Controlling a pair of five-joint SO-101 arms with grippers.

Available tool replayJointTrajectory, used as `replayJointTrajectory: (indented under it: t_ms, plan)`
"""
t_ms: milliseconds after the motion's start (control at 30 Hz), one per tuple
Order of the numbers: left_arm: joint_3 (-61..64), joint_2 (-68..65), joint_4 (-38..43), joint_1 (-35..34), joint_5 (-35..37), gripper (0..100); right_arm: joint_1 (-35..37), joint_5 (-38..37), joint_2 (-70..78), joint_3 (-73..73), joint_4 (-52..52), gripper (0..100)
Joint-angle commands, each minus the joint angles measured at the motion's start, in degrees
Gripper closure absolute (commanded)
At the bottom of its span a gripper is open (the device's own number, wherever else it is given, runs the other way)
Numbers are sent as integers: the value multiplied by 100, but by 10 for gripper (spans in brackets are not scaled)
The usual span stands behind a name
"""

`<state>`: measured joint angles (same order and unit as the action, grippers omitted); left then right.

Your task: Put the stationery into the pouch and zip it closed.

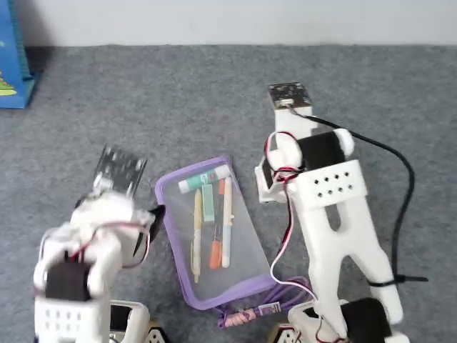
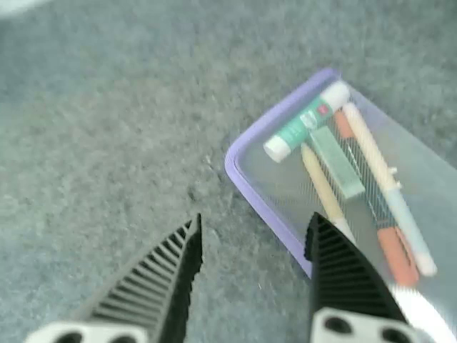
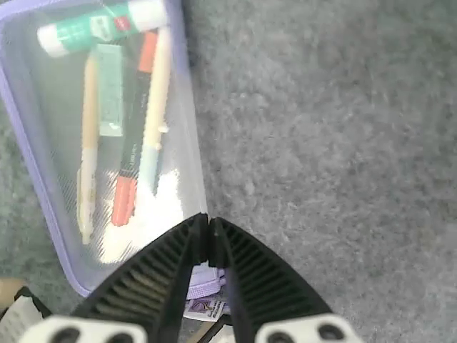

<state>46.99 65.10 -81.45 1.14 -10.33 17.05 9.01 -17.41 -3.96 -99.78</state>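
A clear pouch with purple edging (image 1: 246, 257) lies flat on the grey carpet between the arms. Inside it I see a green and white glue stick (image 1: 203, 179), a green eraser (image 1: 208, 204), a yellow pen (image 1: 196, 236), an orange marker (image 1: 216, 246) and a pale pen (image 1: 227, 221). My left gripper (image 2: 257, 220) stands open at the pouch's (image 2: 239, 171) left edge, one finger over the purple rim, nothing between the fingers. My right gripper (image 3: 208, 221) is shut, its tips well above the pouch's (image 3: 28, 143) right rim. The same stationery shows through the pouch wall in both wrist views.
A purple strap (image 1: 250, 311) trails from the pouch's near end, by the right arm's base. A blue box (image 1: 13, 64) stands at the far left. A black cable (image 1: 400, 179) runs along the right arm. Bare carpet stretches behind the pouch.
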Motion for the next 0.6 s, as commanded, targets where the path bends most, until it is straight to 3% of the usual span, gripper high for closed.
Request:
replayJointTrajectory:
  t_ms: [0,233,567]
  plan:
    - [-708,-1116,97,466,-404,778,-382,44,-242,141,-127,990]
    - [-910,-2435,79,1178,-932,775,-1138,9,-251,149,-207,990]
    - [-884,-4527,949,1776,-1116,775,-1912,0,-251,176,-207,990]
